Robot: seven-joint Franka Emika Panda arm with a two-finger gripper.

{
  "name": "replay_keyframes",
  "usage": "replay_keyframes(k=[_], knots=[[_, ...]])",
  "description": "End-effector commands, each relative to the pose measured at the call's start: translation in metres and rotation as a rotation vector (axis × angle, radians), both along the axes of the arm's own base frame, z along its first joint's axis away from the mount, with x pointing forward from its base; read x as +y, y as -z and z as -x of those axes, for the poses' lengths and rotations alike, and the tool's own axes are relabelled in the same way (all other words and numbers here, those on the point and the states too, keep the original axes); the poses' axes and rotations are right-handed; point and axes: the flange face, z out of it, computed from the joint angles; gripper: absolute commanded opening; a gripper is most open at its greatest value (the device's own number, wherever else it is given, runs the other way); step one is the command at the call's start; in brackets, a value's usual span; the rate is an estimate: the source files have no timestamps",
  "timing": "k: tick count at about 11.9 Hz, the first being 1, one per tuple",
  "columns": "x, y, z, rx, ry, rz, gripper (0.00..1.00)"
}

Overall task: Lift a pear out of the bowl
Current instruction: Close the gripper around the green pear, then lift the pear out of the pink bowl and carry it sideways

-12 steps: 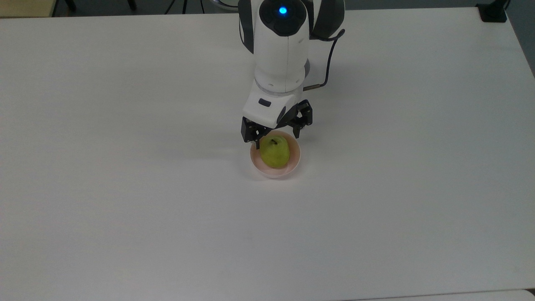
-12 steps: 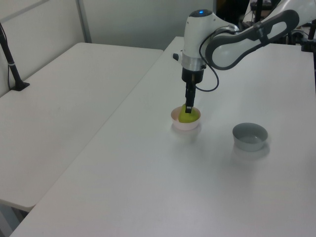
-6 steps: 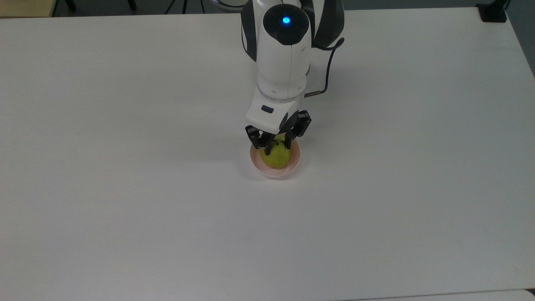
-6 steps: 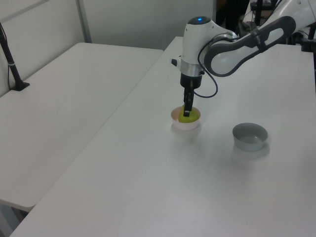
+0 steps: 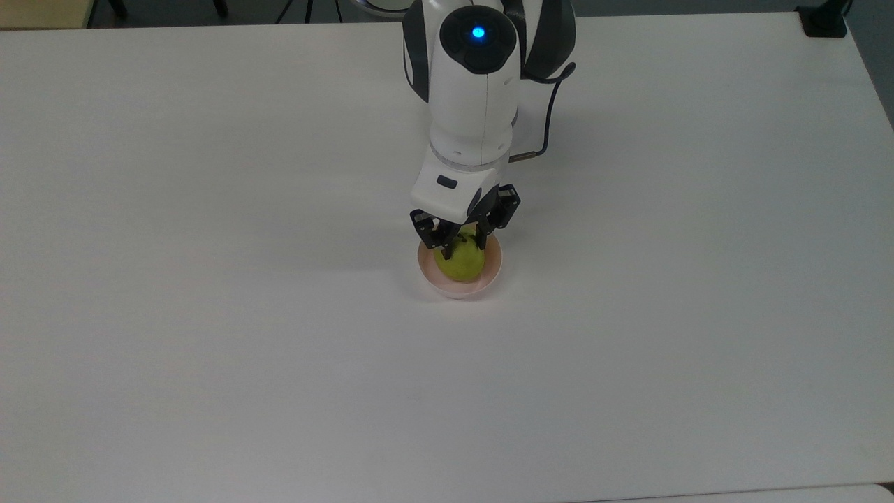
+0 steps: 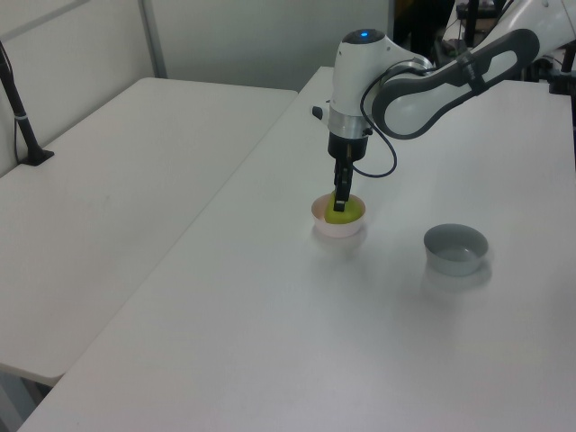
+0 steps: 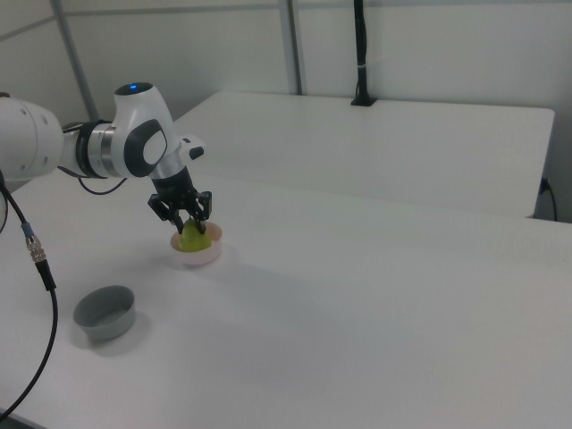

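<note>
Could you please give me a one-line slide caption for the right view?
Panda gripper closed around the pear in the pink bowl; grey bowl nearby.

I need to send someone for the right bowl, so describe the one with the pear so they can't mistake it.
On the large white table, find the white robot arm; directly beneath its end effector sits the pink bowl. It is small, round and pale pink, with a yellow-green pear inside. The grey bowl nearby has no fruit in it.

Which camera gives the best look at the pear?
The top view: the pear sits in the pink bowl between the gripper fingers. The left and right views show a small green patch.
</note>
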Motion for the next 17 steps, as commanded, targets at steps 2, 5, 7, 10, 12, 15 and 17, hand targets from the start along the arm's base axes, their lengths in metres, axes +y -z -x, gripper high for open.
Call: replay_keyframes(k=[2,5,7,10,12,15,17], knots=[[-0.006,-0.043,0.01,-0.02,0.027,0.0,0.0],[-0.011,-0.082,0.018,-0.012,0.036,0.001,0.0],[-0.025,-0.112,0.024,-0.009,0.059,0.0,0.0],[-0.044,-0.152,0.041,0.005,0.086,0.002,0.0],[-0.058,-0.177,0.054,0.023,0.116,-0.02,0.0],[-0.088,-0.215,0.083,0.079,0.164,-0.05,0.0],[-0.111,-0.232,0.096,0.082,0.173,-0.073,0.0]])
